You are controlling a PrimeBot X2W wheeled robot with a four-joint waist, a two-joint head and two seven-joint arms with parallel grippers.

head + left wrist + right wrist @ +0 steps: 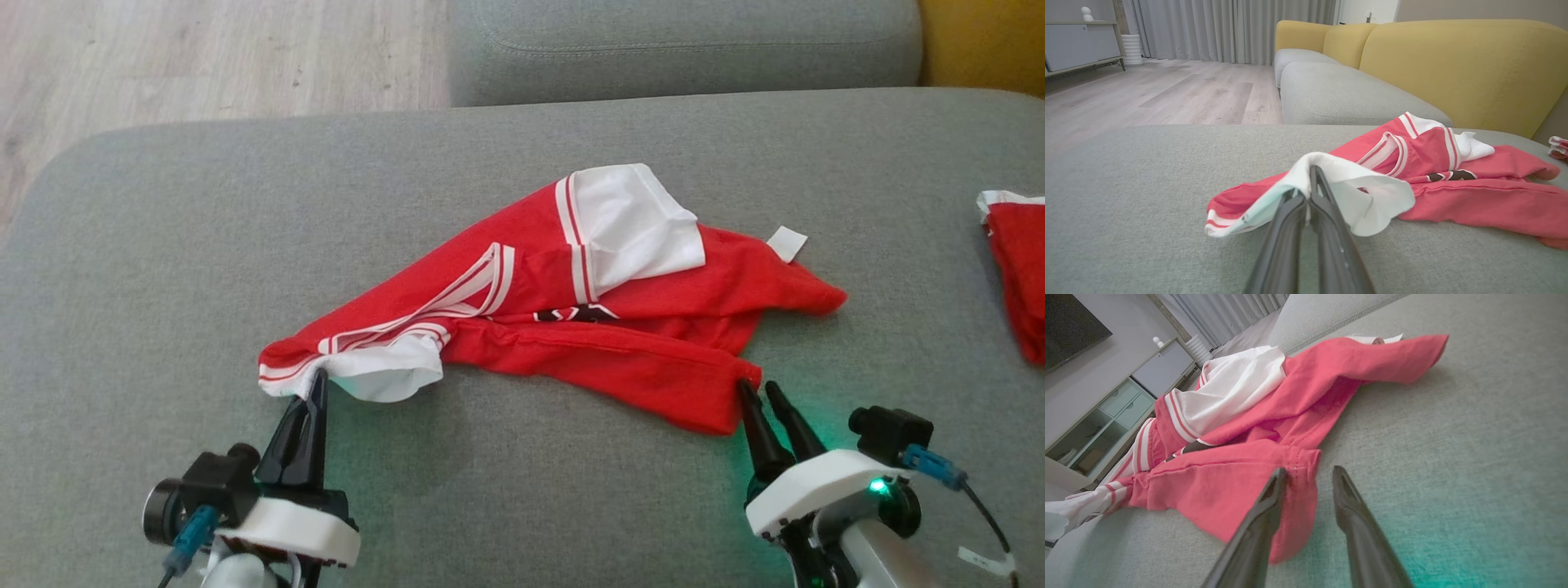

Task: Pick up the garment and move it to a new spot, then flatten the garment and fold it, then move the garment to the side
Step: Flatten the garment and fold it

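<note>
A red garment (637, 327) with white sleeves and striped trim lies crumpled and stretched across the grey sofa cushion (522, 490). My left gripper (317, 380) is shut on the white sleeve edge at the garment's near left end; the left wrist view shows the white cloth (1339, 179) draped over the pinched fingertips (1312, 169). My right gripper (758, 385) stands at the garment's near right corner. In the right wrist view its fingers are still apart, astride the red hem corner (1298, 486), with the gripper (1310, 471) low on the cushion.
Another red and white cloth (1020, 269) lies at the cushion's right edge. A second grey cushion (686, 41) and the yellow backrest (1474, 61) stand behind. Wooden floor (204, 57) lies beyond the cushion's left end. A low cabinet (1106, 416) stands across the room.
</note>
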